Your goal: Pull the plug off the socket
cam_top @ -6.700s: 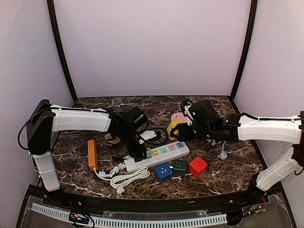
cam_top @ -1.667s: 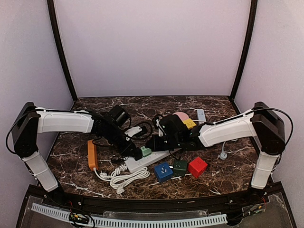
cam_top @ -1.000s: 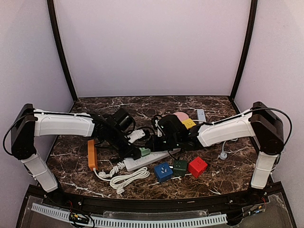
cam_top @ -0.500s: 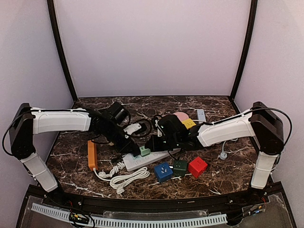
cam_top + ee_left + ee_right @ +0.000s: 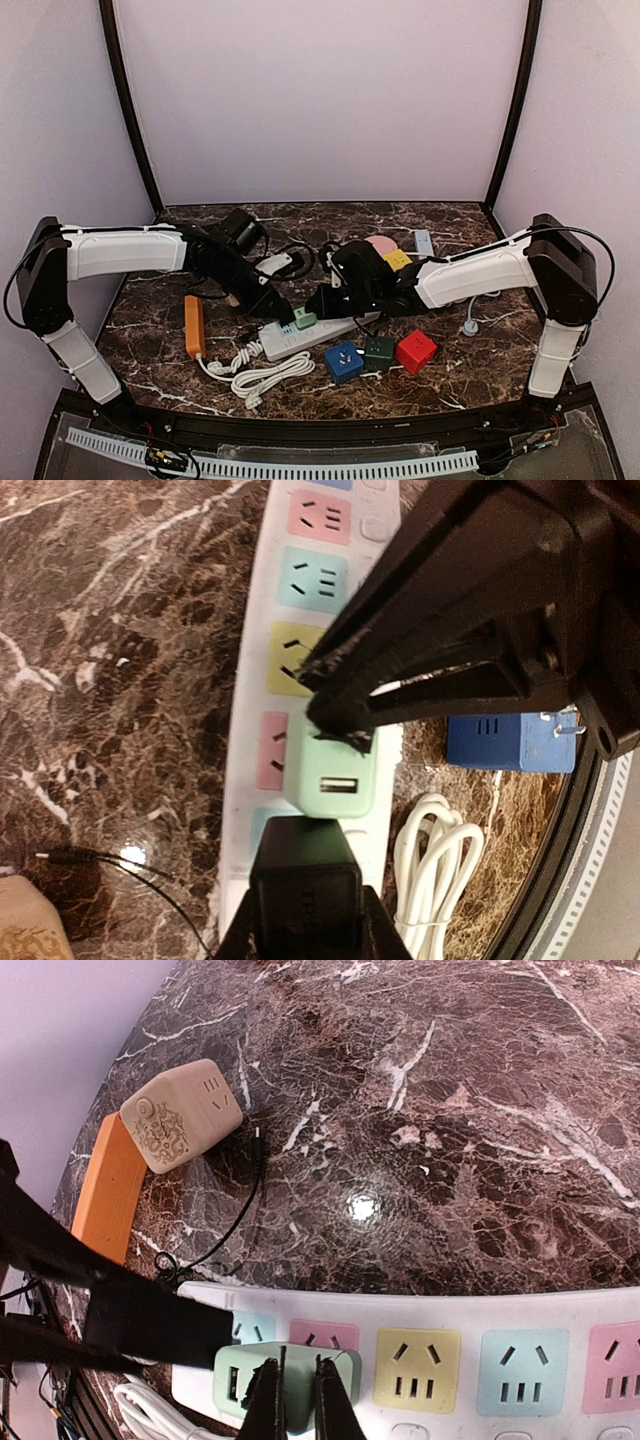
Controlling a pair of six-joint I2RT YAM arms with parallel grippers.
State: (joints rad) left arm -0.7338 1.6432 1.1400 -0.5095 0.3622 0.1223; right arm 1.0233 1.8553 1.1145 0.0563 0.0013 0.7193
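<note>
**Change since earlier views:** the right arm has swung in from the power strip's (image 5: 520,1308) right end to its left part. A yellow plug (image 5: 399,260) now lies at the back beside a pink plug (image 5: 380,244). The left arm has shifted only slightly.

**Task item:** green plug (image 5: 338,775). It is seated on the strip near the cord end, beside the bare yellow socket (image 5: 292,655). A USB port shows on it.

**Right tool** (image 5: 300,1370): fingers drawn together, tips resting on the green plug's edge toward the yellow socket. They are not wrapped around it.

**Left tool** (image 5: 282,311): clamped on a black block (image 5: 305,875) over the strip's end socket. Whether the block touches the green plug or sits just beside it cannot be told.

**Axis:** the strip runs from near-left to far-right on the tabletop (image 5: 500,350). The plug should come off upward, away from the strip's face. Judged: the right tool is nearer, but must open and straddle the plug first.

**Room:** open above. The front is crowded, with a blue plug (image 5: 343,361), dark green plug (image 5: 379,351), red plug (image 5: 415,350) and coiled white cable (image 5: 268,378) near the strip's front edge. An orange block (image 5: 194,326) lies well apart to the left.
</note>
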